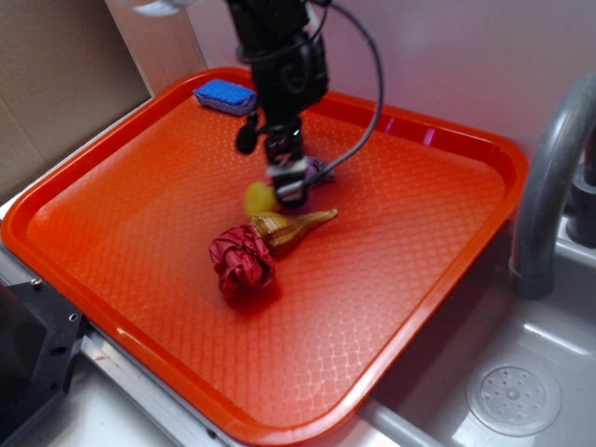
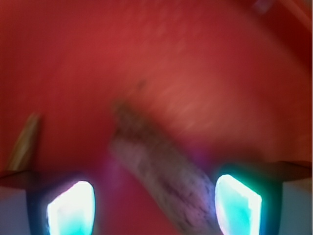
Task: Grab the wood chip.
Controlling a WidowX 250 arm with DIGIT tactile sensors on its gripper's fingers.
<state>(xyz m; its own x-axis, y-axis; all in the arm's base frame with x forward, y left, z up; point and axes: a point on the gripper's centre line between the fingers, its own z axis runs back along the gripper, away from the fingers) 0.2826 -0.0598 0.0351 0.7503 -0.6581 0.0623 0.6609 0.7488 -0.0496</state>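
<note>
- Gripper (image 1: 291, 186) hangs low over the middle of the orange tray (image 1: 112, 307), and in the wrist view its two glowing fingertips (image 2: 71, 203) stand spread apart with nothing clamped between them.
- Wood chip (image 2: 161, 181) lies flat on the tray floor, running diagonally up between those tips; in the exterior view it is almost wholly hidden behind the gripper, only a greyish sliver poking out at its right.
- It looks light and stiff, with a rough, jagged grain, so my guess is the pads will bite well, but a thin flat piece like this could skate on the textured plastic or snap at a narrow end.
- Best hold, I'd say, is across the wide middle, jaws squeezing the two long edges; it sits off-centre towards the right tip, so a small shift would help.
- Neighbours crowd in: a yellow object (image 1: 259, 197) just beside the gripper, the tan shell (image 1: 291, 227) right in front, its tip showing at the left of the wrist view, and the dark red ball (image 1: 242, 262) touching the shell's wide end.
- Blue sponge (image 1: 224, 95) sits well apart at the far rim.
- Open floor stretches to the right and near side, and straight up is the free way out; the raised rim and the faucet (image 1: 549, 186) are well clear.
</note>
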